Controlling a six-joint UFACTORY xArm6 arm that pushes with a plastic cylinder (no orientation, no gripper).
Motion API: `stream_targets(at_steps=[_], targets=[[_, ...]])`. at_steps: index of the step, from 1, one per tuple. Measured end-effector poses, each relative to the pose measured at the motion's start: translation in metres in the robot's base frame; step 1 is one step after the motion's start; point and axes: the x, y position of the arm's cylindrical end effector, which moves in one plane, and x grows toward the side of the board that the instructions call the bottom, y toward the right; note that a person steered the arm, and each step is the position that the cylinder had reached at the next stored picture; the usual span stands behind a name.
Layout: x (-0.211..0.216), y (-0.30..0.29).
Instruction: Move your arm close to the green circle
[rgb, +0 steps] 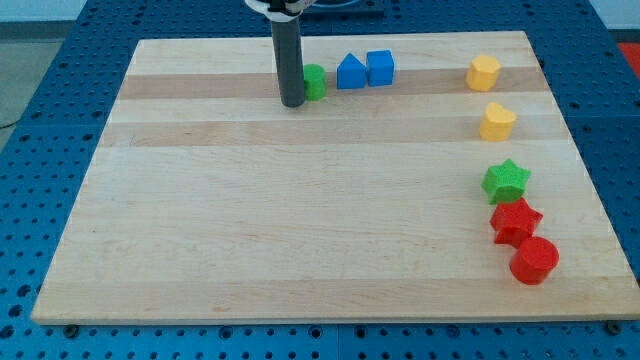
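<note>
Rod tip (293, 103) down on the wooden board (250, 230), against the green circle's (315, 82) left side; it grips nothing.
Right of the circle: blue house-shaped block (350, 72) touching blue cube (380, 67). Far right, top to bottom: two yellow blocks (483, 72) (497, 121), green star (505, 181), red star (516, 221), red cylinder (533, 260).

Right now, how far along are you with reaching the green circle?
Done: my tip sits right at the green circle, on its left in the view, the rod covering its edge. Whether they touch I cannot tell. In hand: nothing visible. Left: nothing, or at most a slight closing-in. The blue blocks lie just right of the circle.
</note>
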Motion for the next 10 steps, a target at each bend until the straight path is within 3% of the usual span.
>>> stream_targets(at_steps=[2,3,4,5,10], targets=[[-0.034,-0.007],[-0.035,-0.015],[-0.008,-0.013],[0.005,0.017],[-0.009,0.012]])
